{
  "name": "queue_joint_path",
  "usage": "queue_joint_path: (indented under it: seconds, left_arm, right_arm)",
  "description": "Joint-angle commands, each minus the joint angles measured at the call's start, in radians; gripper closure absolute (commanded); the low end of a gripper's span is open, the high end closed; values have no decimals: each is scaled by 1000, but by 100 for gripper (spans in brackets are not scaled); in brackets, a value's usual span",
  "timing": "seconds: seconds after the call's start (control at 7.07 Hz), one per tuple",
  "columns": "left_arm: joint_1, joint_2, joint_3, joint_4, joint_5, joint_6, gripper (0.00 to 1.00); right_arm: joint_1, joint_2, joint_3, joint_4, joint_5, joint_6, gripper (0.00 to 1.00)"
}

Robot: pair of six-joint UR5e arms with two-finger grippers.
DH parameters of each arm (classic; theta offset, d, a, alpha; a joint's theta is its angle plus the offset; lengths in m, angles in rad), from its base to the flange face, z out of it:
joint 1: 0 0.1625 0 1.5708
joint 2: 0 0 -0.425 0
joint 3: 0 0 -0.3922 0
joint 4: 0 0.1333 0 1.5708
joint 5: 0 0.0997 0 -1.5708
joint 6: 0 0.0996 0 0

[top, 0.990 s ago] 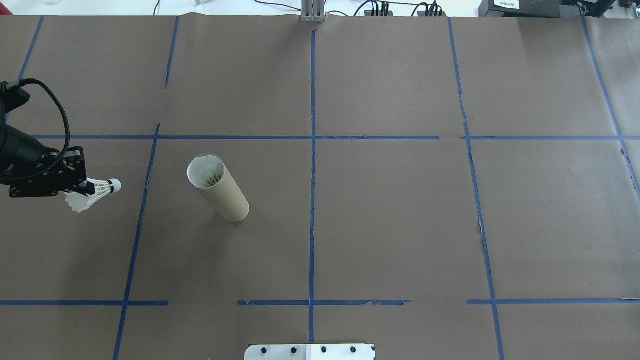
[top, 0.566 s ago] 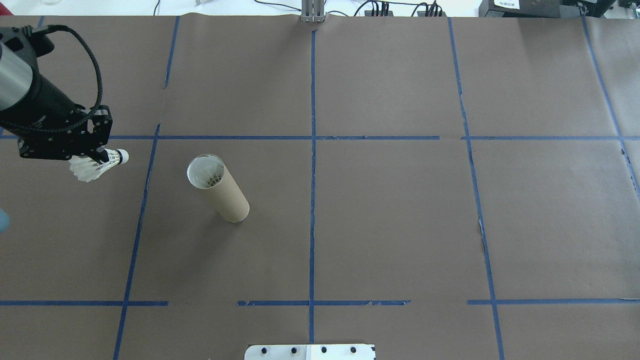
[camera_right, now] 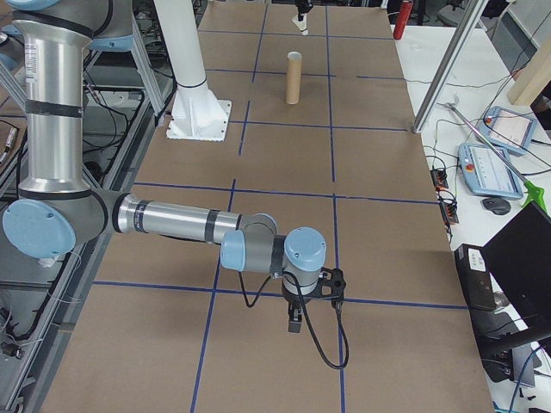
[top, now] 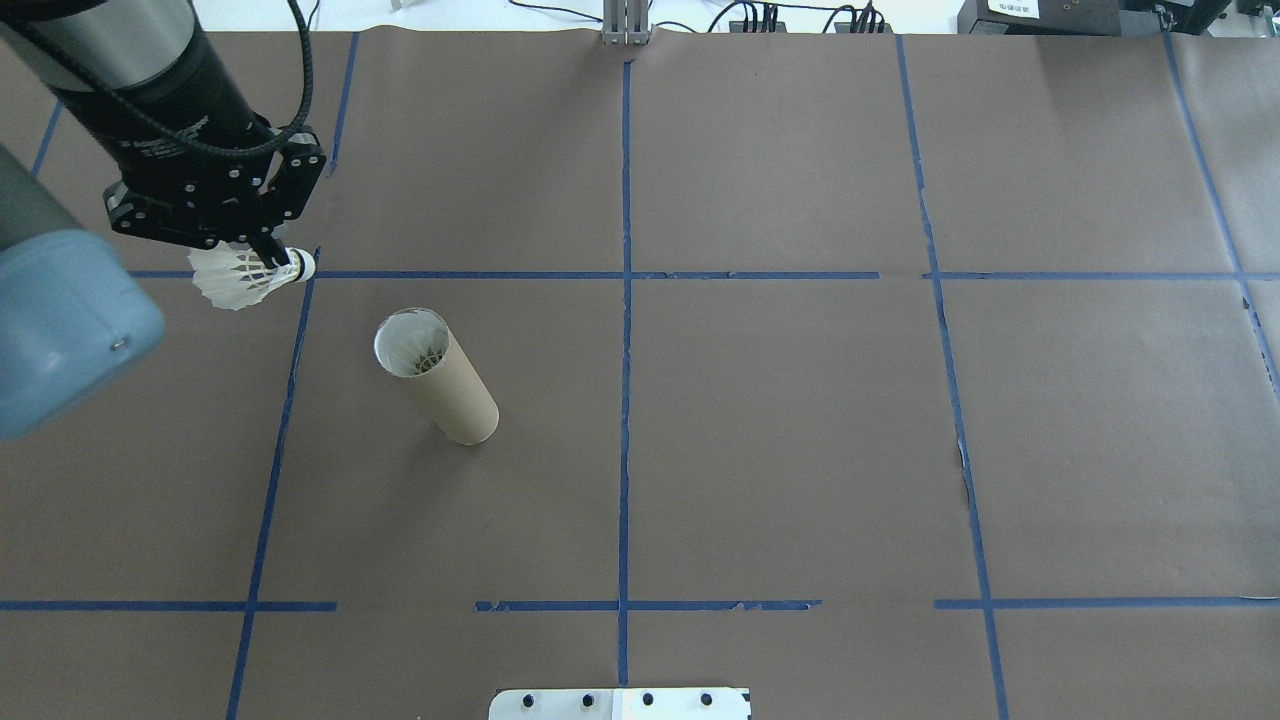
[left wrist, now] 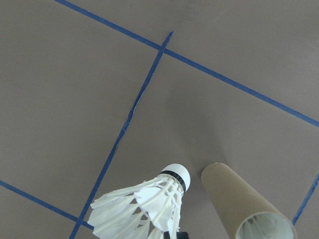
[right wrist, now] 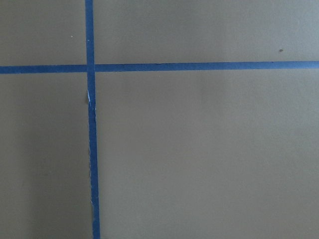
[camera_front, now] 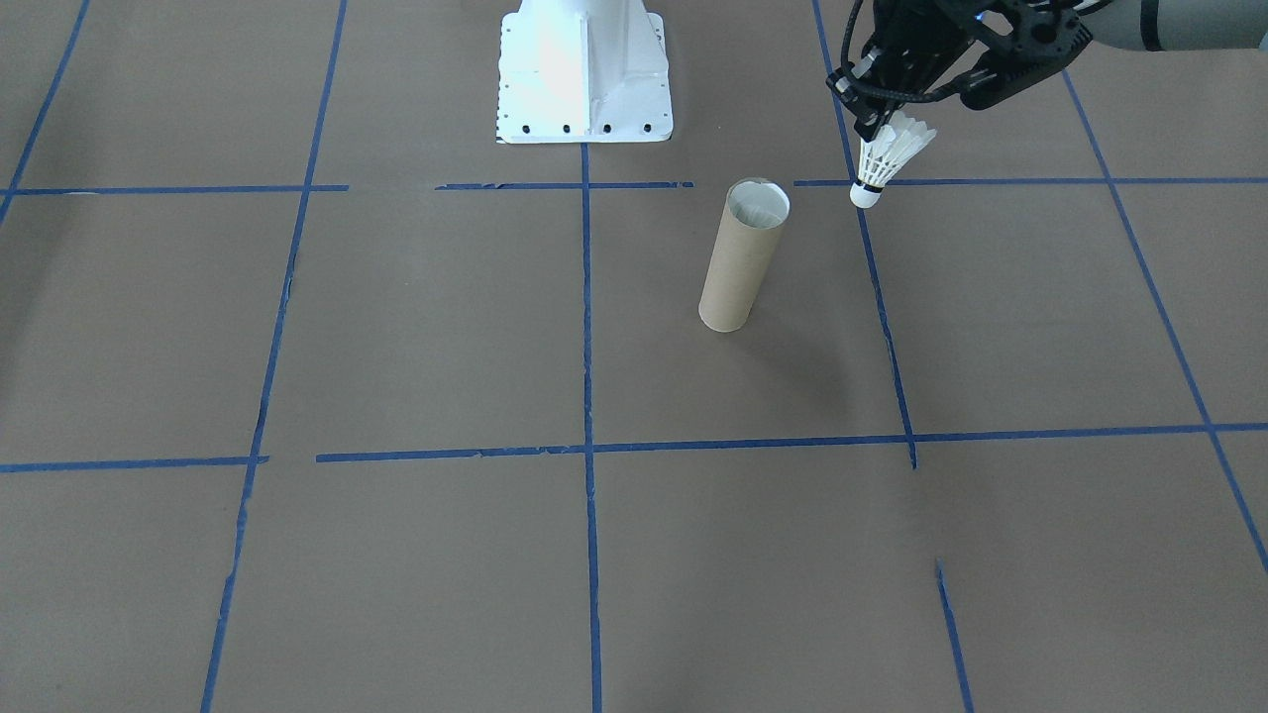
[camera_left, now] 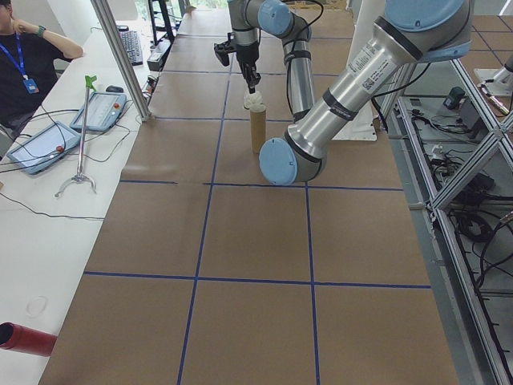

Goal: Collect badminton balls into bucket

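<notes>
The left gripper (top: 268, 252) holds a white shuttlecock (top: 240, 280) above the tabletop (top: 780, 430), its fingers (top: 266, 248) closed on the feather skirt and the cork tip pointing down toward the brown cardboard tube (top: 437, 376). The tube stands upright just beside it, nearer the robot's edge, in the tabletop's left half, with feathers showing inside its open top. The right gripper (camera_right: 294, 320) hangs high over the tabletop toward its right end, well apart from both; whether its fingers are open cannot be told.

Shuttlecock (top: 243, 278) aloft — left of the tube (top: 437, 376).
</notes>
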Motion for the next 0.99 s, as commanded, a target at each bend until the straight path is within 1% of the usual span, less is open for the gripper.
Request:
queue_joint_path:
  seconds: [0.0,0.14,0.85]
  left_arm:
    - [37,-82,90,19,-8,-11,100]
    - [46,-111,134,19,-24,-14,100]
    - [120,-119,184,10,-26,-47,100]
  right_arm:
    - [0,0,0,0,1,0,0]
    - [0,0,1,0,-1,0,0]
    - [0,0,0,0,1,0,0]
